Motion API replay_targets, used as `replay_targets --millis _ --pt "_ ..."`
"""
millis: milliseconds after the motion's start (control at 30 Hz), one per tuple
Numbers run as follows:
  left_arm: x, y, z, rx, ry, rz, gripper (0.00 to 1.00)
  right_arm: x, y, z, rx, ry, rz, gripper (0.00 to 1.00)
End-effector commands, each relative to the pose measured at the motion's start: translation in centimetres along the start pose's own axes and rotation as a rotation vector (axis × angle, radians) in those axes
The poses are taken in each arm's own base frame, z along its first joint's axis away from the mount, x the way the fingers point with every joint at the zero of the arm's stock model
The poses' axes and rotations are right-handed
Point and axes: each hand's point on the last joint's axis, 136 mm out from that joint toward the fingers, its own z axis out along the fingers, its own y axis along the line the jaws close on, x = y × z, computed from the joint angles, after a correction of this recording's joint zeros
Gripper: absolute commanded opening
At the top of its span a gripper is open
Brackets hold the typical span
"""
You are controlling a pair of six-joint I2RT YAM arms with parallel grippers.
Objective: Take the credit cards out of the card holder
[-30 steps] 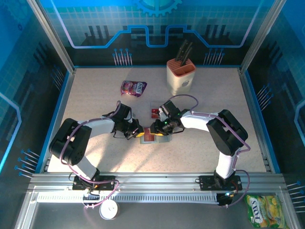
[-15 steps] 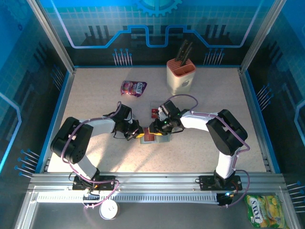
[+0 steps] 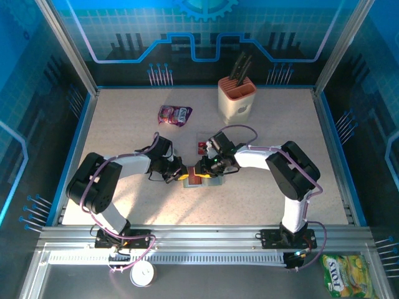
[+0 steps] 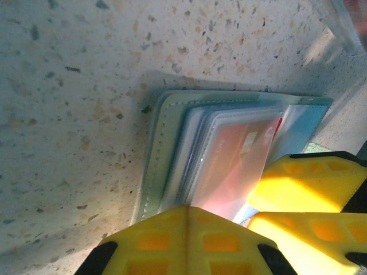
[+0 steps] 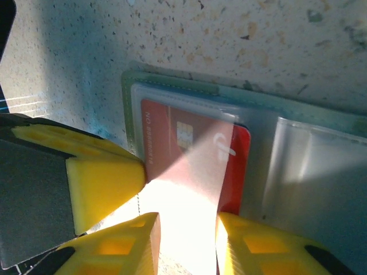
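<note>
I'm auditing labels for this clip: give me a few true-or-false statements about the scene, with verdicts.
A red card is still in the card holder. True.
The knife block lies tipped over. False: it stands upright.
The left tool and right tool meet at the card holder. True.
The purple pouch lies between the tools. False: it lies farther back, apart from them.
The left tool is wide open. False: it is shut.

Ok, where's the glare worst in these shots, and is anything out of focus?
Right wrist: a sunlit patch bleaches the red card between the yellow fingers. Left wrist: near fingers blurred, card holder sharper. Top external: sharp, sun patches on the table.
</note>
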Motion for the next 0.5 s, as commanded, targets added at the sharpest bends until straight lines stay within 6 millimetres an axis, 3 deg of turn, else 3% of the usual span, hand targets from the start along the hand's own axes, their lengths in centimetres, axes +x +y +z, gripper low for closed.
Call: replay_targets --millis 0,167,467 --pt "0.4 2.0 0.7 -0.065 0.016 -0.019 0.0 -0.6 1.1 0.4 -0.055 0.009 -0.002 0.3" --pt "0.3 2.0 0.7 -0.065 0.016 -0.021 0.0 -0.6 0.9 0.6 -0.055 0.018 0.001 0.28" --pt "0.2 2.0 0.7 -0.067 0.016 -0.02 0.0 -0.1 -1.7 -0.1 0.103 0.014 -0.002 0.32"
